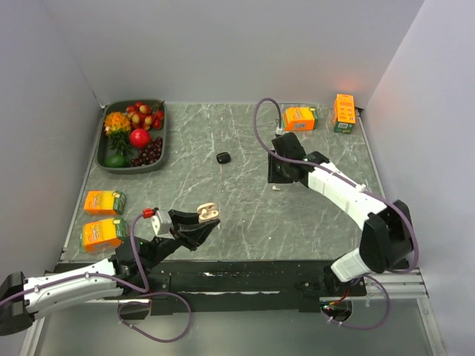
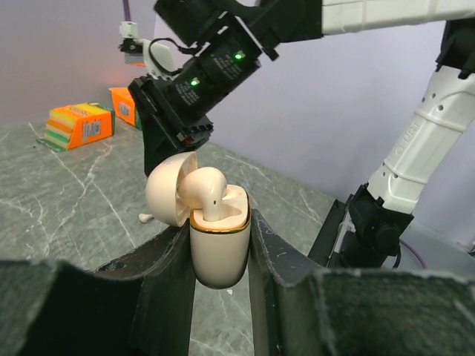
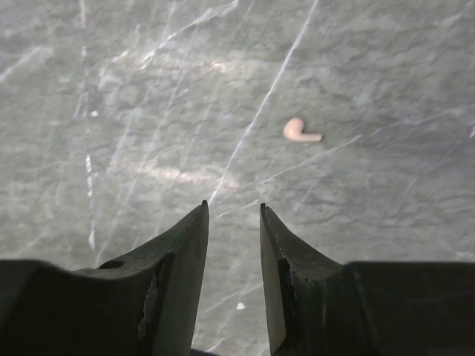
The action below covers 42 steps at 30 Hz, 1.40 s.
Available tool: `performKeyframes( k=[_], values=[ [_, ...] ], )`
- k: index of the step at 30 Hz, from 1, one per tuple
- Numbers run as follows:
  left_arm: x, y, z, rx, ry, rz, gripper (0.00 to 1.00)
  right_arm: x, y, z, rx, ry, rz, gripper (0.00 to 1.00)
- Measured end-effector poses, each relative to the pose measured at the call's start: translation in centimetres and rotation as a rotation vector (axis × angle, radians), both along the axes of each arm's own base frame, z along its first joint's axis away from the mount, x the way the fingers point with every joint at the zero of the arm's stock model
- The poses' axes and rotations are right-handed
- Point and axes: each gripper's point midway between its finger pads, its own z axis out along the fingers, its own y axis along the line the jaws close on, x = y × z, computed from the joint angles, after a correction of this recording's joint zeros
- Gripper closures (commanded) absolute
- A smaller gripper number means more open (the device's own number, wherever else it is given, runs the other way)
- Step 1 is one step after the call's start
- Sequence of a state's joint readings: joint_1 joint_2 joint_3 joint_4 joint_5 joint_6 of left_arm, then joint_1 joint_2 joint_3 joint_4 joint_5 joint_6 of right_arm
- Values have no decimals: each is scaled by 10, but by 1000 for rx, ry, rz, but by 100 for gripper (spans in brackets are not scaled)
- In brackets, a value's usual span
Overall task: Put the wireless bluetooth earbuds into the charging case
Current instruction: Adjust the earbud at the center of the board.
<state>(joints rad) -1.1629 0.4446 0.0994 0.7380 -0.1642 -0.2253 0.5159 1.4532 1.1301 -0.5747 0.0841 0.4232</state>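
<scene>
Step in hand, as judged: pick-up of the second bud. Loose on the grey marbled stone desk [image 3: 111,96] lies a small cream hook-shaped earbud [image 3: 300,131], ahead of and to the right of the right pincer [image 3: 234,211], not between its fingers. That pincer stands slightly parted, with nothing in it.

To do it well:
- Shift sideways and forward until the bud sits centred in the gap.
- Come straight down.
- Close across the bulb rather than the thin stem.

The bud is far smaller than the fingers, so a glancing touch would likely skate it across the smooth stone.

Case side: the left pincer [image 2: 219,226] is clamped on the rounded cream plastic charging case [image 2: 219,256], upright and off the desk. Its hinged lid [image 2: 167,194] is tipped open to one side. One matching earbud [image 2: 208,187] is seated. The other socket cannot be made out.

Pose:
- The right arm reaches out over mid-desk, wrist pointing down near the bud.
- The left arm is held high and forward by the front edge, with the case opening facing up.
</scene>
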Motion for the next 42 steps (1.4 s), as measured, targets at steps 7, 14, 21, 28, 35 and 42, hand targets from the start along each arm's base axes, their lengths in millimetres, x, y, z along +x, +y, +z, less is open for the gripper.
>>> performKeyframes(
  k=[7, 14, 21, 28, 35, 42],
  values=[
    [0, -1, -2, 8, 4, -1, 98, 26, -25, -36, -90, 68, -50, 49],
    [-1, 2, 4, -15, -6, -1, 99, 58, -21, -66, -134, 118, 29, 36],
    [-2, 2, 5, -19, -7, -5, 99, 54, -20, -81, -166, 150, 111, 35],
    [-2, 1, 2, -9, -3, -7, 99, 46, -21, -98, -189, 181, 147, 41],
    [-2, 0, 2, -10, -3, -8, 99, 36, -21, -115, -204, 224, 158, 47],
    [-2, 0, 2, -10, -1, -9, 99, 36, -23, -118, -205, 212, 124, 59]
  ],
)
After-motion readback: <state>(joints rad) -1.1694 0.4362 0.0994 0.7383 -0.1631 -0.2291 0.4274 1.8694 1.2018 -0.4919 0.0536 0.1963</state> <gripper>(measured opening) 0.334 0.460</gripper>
